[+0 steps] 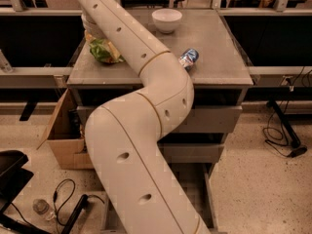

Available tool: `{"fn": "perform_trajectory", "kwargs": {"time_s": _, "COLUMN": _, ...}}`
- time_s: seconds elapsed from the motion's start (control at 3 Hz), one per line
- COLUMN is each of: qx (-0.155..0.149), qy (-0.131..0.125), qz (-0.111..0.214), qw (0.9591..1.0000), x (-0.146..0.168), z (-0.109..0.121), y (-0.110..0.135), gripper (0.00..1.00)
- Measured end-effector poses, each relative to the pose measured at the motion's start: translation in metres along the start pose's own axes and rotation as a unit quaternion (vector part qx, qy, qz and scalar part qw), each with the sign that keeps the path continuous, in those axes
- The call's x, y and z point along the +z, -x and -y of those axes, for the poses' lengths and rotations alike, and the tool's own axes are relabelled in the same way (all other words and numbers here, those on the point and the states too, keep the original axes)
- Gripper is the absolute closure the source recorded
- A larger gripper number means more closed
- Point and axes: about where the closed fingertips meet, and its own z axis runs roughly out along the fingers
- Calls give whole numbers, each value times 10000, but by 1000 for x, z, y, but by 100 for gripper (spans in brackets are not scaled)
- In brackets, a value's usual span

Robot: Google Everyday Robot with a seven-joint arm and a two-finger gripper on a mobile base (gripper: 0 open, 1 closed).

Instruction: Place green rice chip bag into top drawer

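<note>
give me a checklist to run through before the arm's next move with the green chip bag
1. Target found: ok, the crumpled lime-green foil chip bag lies at the left of the grey tabletop.
2. Position over target: ok, the gripper shows as a pale part just above the bag, mostly hidden behind the cream arm.
3. Hold on the bag: cannot tell.
4. Neighbours clear: ok, the white bowl and the crushed blue-and-silver can lie apart from the bag, to its right.
5. Destination open: cannot tell, the arm covers much of the top drawer.
</note>
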Motion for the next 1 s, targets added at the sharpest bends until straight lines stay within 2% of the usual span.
{"fn": "perform_trajectory", "kwargs": {"time_s": 0.33, "qx": 0, "qy": -3, "qz": -1, "qw": 10000, "x": 0, "z": 0, "y": 0, "gripper": 87}}
{"fn": "perform_trajectory", "kwargs": {"time_s": 0.67, "qx": 0, "qy": -3, "qz": -1, "qw": 10000, "x": -3, "z": 1, "y": -1, "gripper": 100}}
{"fn": "perform_trajectory", "kwargs": {"time_s": 1.0, "qx": 493, "qy": -727, "qz": -208, "qw": 9959, "x": -53, "z": -29, "y": -49, "gripper": 100}}
